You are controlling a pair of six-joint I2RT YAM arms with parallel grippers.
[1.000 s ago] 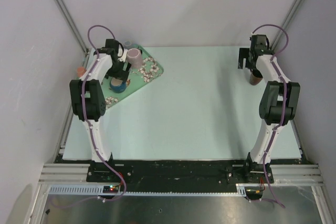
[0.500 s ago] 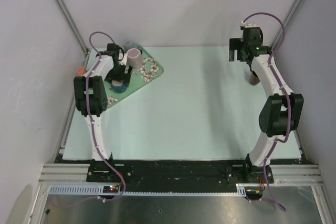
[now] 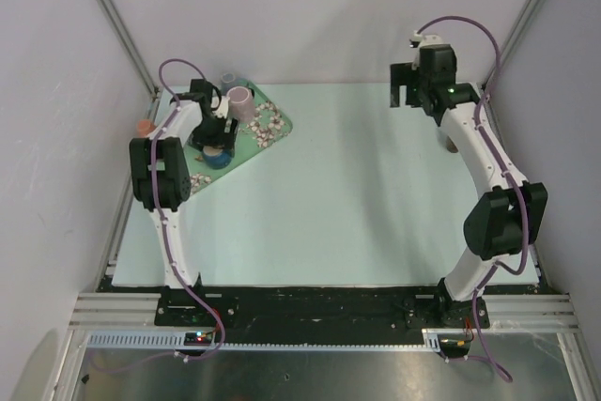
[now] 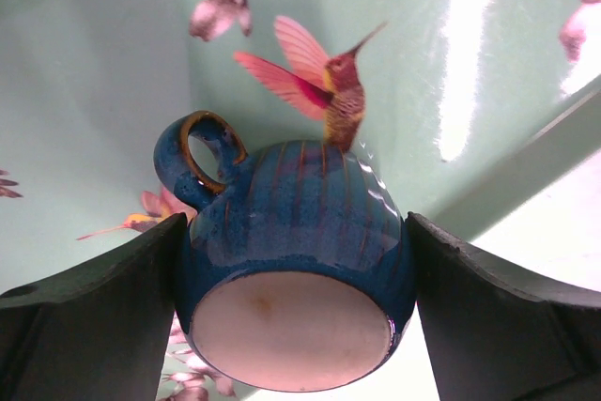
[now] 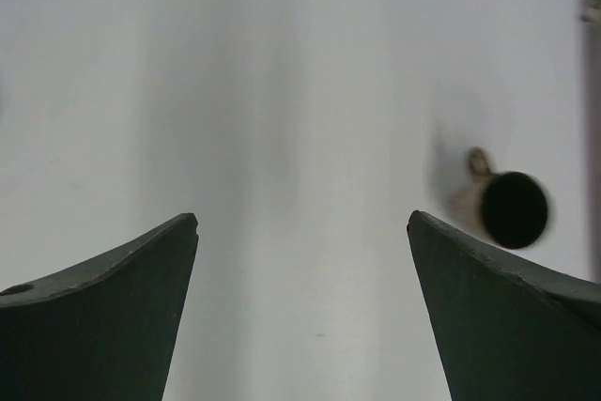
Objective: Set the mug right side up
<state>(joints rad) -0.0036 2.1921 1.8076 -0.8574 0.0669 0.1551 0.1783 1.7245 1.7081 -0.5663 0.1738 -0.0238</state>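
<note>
Arm bases: both are bolted at the near edge of the table (image 3: 347, 194), and the arms reach away from me toward the far corners.
Blue mug (image 4: 310, 204): it stands upside down on the tray at the far left. Its pale unglazed bottom faces up. The wrist camera shows its handle sticking out to the upper left.
Left gripper (image 4: 296, 227): it has come down over the blue mug and closed in on it. One of the dark fingers (image 4: 103, 307) lies against each side of the body. The mug's rim is down on the tray.
Tray (image 3: 274, 125): it is green and glossy, with pink blossoms and a hummingbird (image 4: 324, 77) painted just behind the mug. It sits cornerwise in the far-left part of the table.
Brown mug (image 5: 507, 206): it is on the bare table over on the right, well apart from the tray. It stands upright with its dark mouth open to the top and its handle pointing away to the upper left.
Pink cup (image 3: 240, 100): it is on the tray, just behind the left gripper.
Right gripper (image 5: 300, 218): it is held up above the far-right part of the table. Its jaws are spread wide, with only bare tabletop showing between them. The brown mug lies off to one side of it.
</note>
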